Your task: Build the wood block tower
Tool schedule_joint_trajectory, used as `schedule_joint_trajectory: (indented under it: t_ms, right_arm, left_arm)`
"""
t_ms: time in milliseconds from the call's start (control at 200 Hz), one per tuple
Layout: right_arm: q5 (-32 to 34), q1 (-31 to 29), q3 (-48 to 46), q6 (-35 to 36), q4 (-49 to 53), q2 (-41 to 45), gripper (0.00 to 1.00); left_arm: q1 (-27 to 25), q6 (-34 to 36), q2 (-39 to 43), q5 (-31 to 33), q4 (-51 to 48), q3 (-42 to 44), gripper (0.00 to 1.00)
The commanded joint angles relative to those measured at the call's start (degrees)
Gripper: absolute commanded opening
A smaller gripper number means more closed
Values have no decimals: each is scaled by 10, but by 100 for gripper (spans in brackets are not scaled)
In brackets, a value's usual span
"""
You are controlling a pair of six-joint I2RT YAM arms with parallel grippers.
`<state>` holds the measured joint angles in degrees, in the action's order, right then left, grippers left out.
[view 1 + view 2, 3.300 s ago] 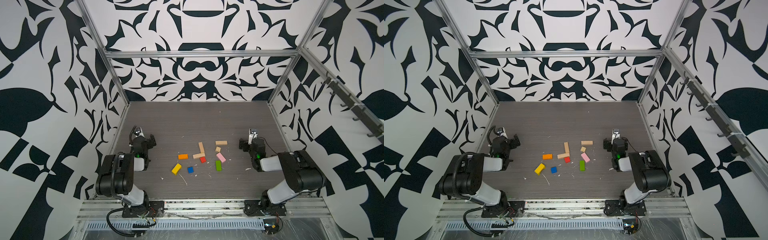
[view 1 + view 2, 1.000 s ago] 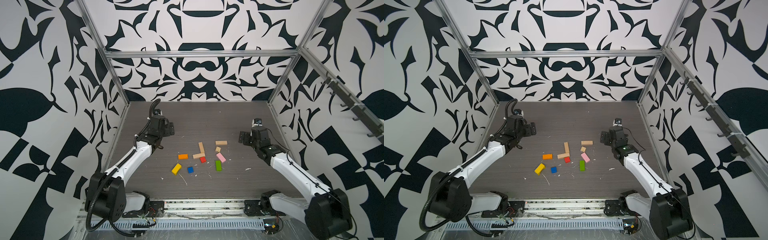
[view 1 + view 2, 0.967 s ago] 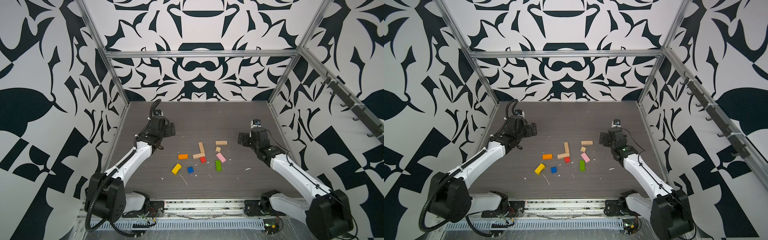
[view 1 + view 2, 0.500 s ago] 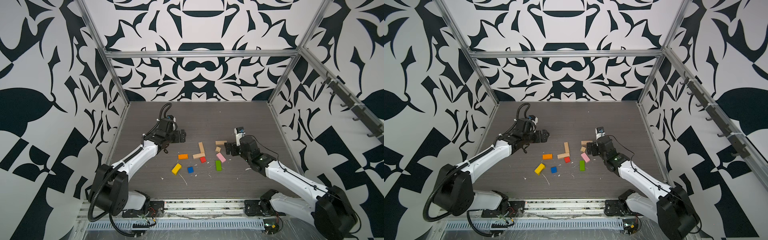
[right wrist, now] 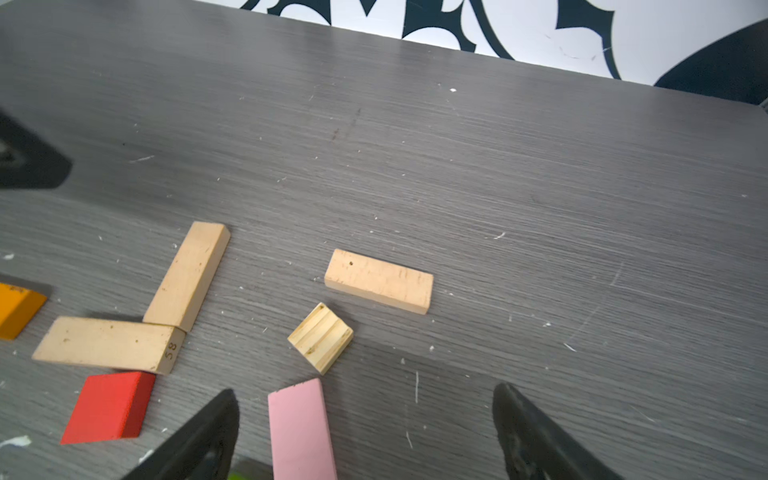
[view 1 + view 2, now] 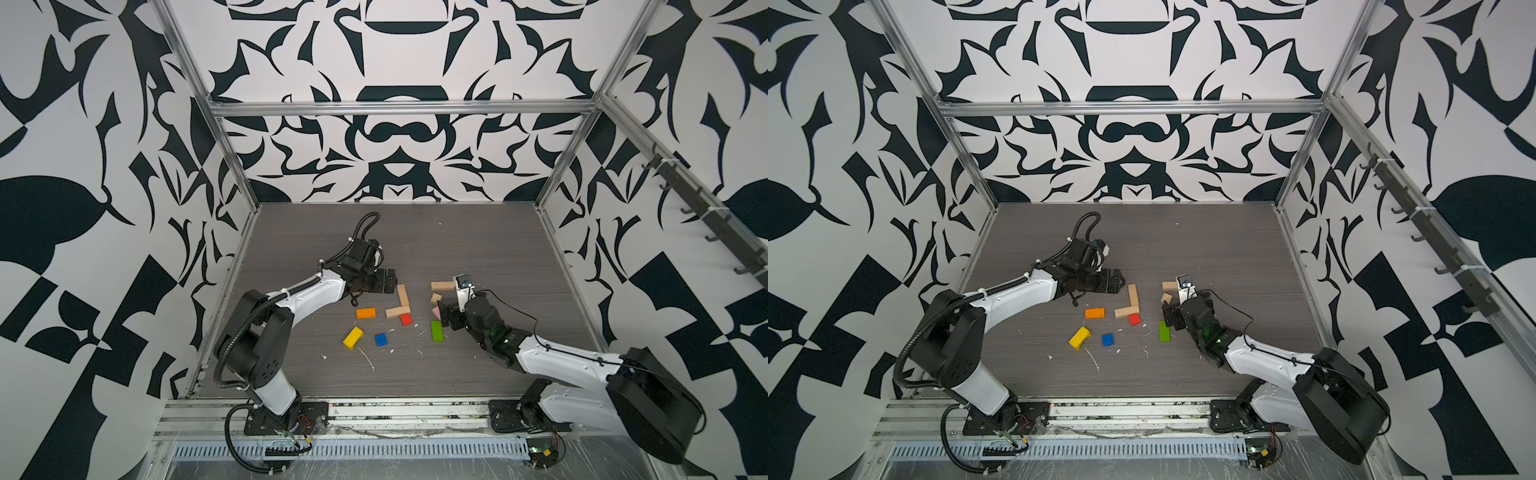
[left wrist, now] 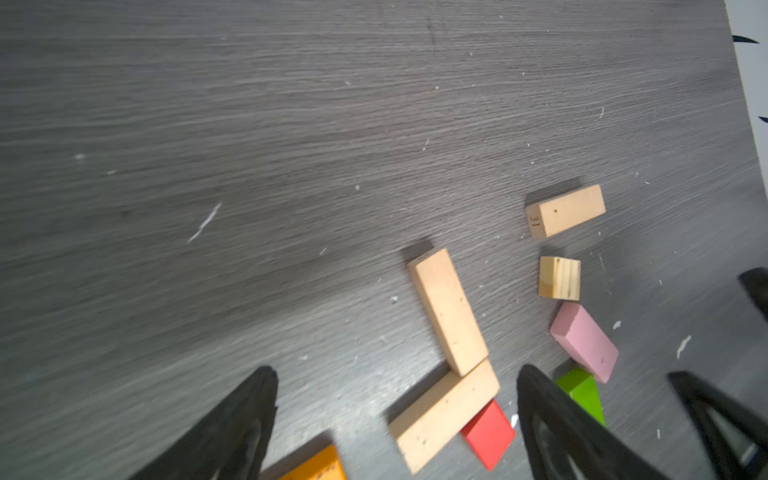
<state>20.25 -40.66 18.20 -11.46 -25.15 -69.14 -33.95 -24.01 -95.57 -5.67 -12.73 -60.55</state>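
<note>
The wood blocks lie loose and flat on the grey floor, and no tower stands. Two tan planks (image 6: 402,294) (image 6: 397,311) form an L. A third plank (image 6: 442,285), a tan cube (image 6: 435,298) and a pink block (image 5: 301,428) lie to the right. Orange (image 6: 365,313), red (image 6: 406,319), yellow (image 6: 353,337), blue (image 6: 381,339) and green (image 6: 436,331) blocks lie nearer the front. My left gripper (image 7: 397,374) hangs open just left of the L's far end, holding nothing. My right gripper (image 5: 365,392) is open over the pink block's far end.
Patterned walls with metal frame posts (image 6: 245,195) close in the floor on three sides. White scraps (image 6: 368,359) litter the floor near the front. The two grippers hover a short distance apart on either side of the block cluster.
Both arms have reached inward to the blocks. The left gripper moved right and forward to the tan planks. The right gripper moved left and toward the front, over the pink block. No block has moved.
</note>
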Motion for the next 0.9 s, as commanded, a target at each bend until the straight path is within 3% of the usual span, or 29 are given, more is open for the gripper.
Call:
schedule_joint_trajectory:
  t_ms: [0,95,315,330,895]
  right_arm:
    - [19,-17,-15,29,-97,-30,97]
    - [47,-46,-38,40,-160,-56,97]
    - [77,-64,-53,45,-197,-66,96]
    - [79,-65,-54,45,-199,-67,96]
    - [110,-72,-35,44,-182,-99,90]
  left_arm:
    - [-18,-13,-30,-15,-16,-32,91]
    - [-31,-21,-59,-19,-30,-57,88]
    - [-46,-25,-103,-8,-61,-100,86]
    - [-46,-26,-105,-8,-62,-102,82]
    - [-53,-54,-185,-85,-49,-201,80]
